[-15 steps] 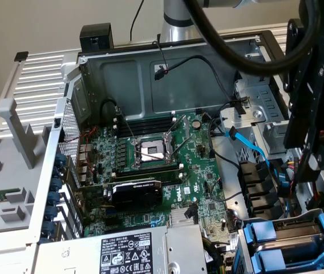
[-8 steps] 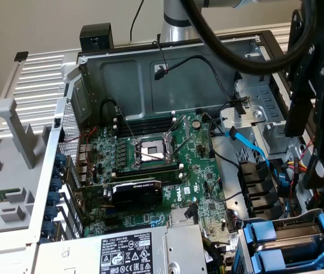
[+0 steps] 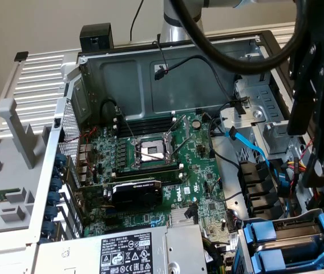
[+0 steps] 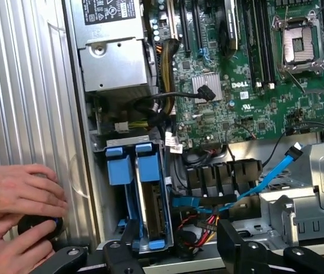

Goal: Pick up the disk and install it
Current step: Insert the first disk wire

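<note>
Seemingly seated, the disk [image 3: 296, 231] sits in the bay [image 3: 239, 254] at the exterior view's lower right, beside the power supply [image 3: 133, 254]; I judge it stiff, dense, shock-shy, best held by its blue carrier's sides; from the wrist, the gripper [image 4: 173, 257] gapes wide and empty near it; cables [image 4: 199, 222] crowd the tight metal bay.

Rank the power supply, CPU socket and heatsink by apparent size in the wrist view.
1. Power supply, largest even though the frame edge cuts it off.
2. CPU socket.
3. Heatsink, clearly smallest.
</note>
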`<act>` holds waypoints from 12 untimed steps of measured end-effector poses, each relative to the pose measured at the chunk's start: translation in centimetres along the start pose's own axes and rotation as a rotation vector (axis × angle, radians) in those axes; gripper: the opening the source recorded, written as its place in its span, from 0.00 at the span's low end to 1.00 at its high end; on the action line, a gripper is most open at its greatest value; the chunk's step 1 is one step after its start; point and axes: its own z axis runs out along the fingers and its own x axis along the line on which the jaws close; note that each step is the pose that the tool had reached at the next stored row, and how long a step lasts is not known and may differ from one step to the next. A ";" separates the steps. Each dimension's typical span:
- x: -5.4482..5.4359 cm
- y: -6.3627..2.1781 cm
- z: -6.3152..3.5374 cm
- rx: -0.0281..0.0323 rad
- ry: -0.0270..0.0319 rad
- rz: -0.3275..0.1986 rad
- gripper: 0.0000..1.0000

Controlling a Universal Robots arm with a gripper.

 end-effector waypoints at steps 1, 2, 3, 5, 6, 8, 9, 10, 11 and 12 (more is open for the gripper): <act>0.0 0.01 -0.01 0.0038 -0.0025 0.006 0.65; 0.0 0.00 0.00 0.0040 -0.0030 0.008 0.65; 0.0 0.00 0.00 0.0040 -0.0031 0.008 0.65; 0.0 -0.34 0.03 0.0040 -0.0035 0.008 0.65; -0.1 -0.80 0.04 0.0040 -0.0035 0.008 0.65; -0.3 -1.70 0.06 0.0040 -0.0032 0.008 0.65; -0.3 -2.07 0.07 0.0039 -0.0032 0.008 0.65; -0.4 -2.22 0.08 0.0052 -0.0035 0.009 0.65; -0.4 -2.23 0.08 0.0062 -0.0033 0.015 0.65; -0.4 -2.23 0.10 0.0074 -0.0036 0.025 0.65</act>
